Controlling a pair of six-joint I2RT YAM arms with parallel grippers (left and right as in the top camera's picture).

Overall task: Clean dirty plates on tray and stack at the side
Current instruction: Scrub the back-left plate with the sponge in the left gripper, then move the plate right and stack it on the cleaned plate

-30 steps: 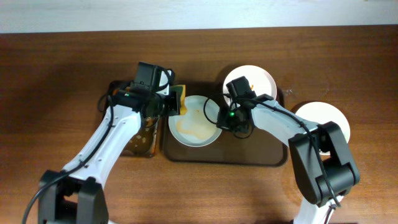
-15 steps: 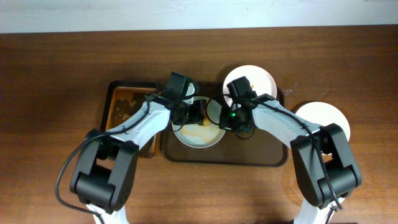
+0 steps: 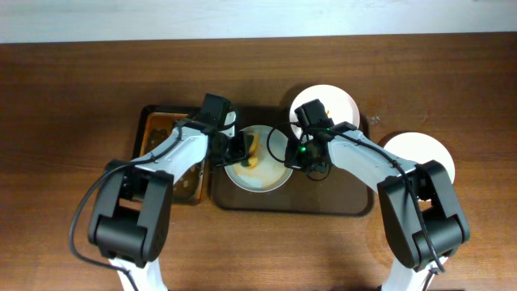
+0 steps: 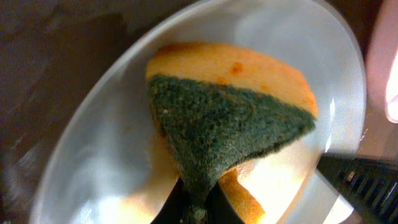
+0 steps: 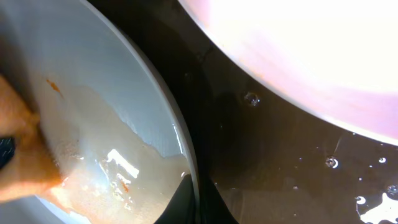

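Note:
A dirty white plate [image 3: 260, 171] smeared with orange sauce sits at the left of the dark brown tray [image 3: 323, 198]. My left gripper [image 3: 242, 149] is shut on a yellow sponge with a green scrub face [image 4: 230, 118] and presses it onto the plate [image 4: 93, 155]. My right gripper [image 3: 289, 155] is shut on the plate's right rim [image 5: 180, 140]. The sponge's orange edge shows in the right wrist view [image 5: 18, 155]. A second white plate [image 3: 335, 101] lies at the tray's back right [image 5: 298, 56]. A clean white plate [image 3: 432, 149] rests on the table to the right of the tray.
A rectangular bin [image 3: 157, 133] with food scraps stands left of the tray, under my left arm. Water drops lie on the wet tray floor [image 5: 280, 168]. The wooden table [image 3: 73, 97] extends around everything.
My left gripper came from the scrap bin over onto the dirty plate with the sponge, then shifted slightly back left across it. The right gripper has held the rim still.

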